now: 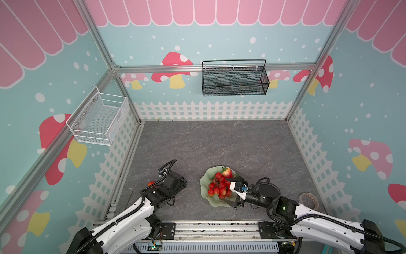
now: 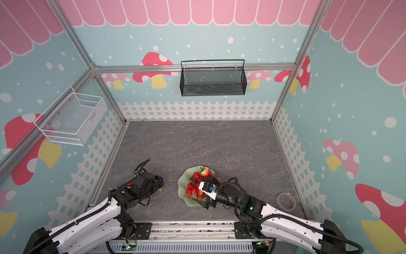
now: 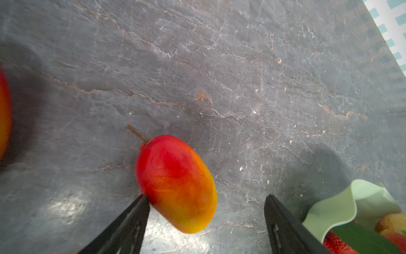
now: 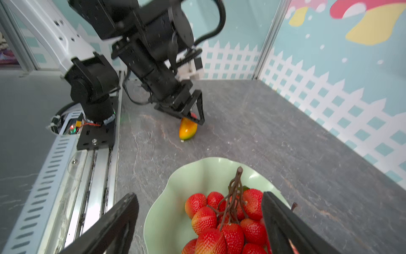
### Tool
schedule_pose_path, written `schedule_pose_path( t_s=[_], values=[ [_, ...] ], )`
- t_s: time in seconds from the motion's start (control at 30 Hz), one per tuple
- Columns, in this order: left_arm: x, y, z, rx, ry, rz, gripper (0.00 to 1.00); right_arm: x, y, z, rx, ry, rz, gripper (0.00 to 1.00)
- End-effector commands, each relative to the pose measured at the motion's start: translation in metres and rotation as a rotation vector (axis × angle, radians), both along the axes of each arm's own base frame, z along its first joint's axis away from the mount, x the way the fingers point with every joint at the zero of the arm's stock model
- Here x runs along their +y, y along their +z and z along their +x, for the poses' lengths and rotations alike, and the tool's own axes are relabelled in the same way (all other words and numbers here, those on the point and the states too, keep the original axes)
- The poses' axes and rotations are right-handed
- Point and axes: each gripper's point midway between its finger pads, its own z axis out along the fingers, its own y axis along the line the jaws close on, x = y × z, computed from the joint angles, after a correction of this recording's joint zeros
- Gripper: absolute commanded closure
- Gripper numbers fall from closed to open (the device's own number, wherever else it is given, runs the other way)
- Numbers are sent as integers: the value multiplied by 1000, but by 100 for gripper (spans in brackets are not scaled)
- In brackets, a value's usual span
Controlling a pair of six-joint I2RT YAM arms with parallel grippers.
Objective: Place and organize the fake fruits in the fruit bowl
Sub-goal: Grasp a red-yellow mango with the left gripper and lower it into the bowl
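While above bowl (image 1: 204,182), right end effector (image 1: 223,189).

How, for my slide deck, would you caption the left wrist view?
Open left gripper poised around a red-yellow mango on the grey tabletop, pale green fruit bowl nearby.

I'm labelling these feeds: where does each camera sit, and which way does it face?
Both top views: high over the near edge, looking down on the table; left arm and right arm show.
Left wrist: looks down past the left gripper fingers at a mango.
Right wrist: looks across the fruit bowl past the right gripper fingers toward the left arm.
Both wrist views share the mango and fruit bowl.
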Motion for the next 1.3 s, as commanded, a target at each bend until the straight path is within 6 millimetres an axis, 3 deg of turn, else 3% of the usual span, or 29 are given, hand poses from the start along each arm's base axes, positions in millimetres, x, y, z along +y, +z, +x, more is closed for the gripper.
schedule_pose_path(
  t_s=[0.0,0.23,0.43,0.73,0.87,1.1,1.2,1.27],
  values=[
    [-3,-3,1,11,45,-55,19,0,20,-3,-62,19,73,10],
    [5,-14,3,-18,101,-46,22,13,4,-4,-25,62,11,11],
    [7,-23,12,-19,113,1,26,8,6,-1,-42,32,22,11],
    [1,-16,20,-59,89,-8,49,-3,15,1,-64,-12,72,11],
    [-20,7,21,-113,-12,-33,56,-4,14,5,-55,-39,75,11],
    [-70,80,10,-285,-229,-13,61,-11,6,27,7,-142,51,12],
    [-98,98,2,-312,-353,-22,61,-11,4,31,42,-138,49,12],
    [-114,101,-2,-300,-413,-19,61,-11,1,33,56,-134,44,12]
  ],
)
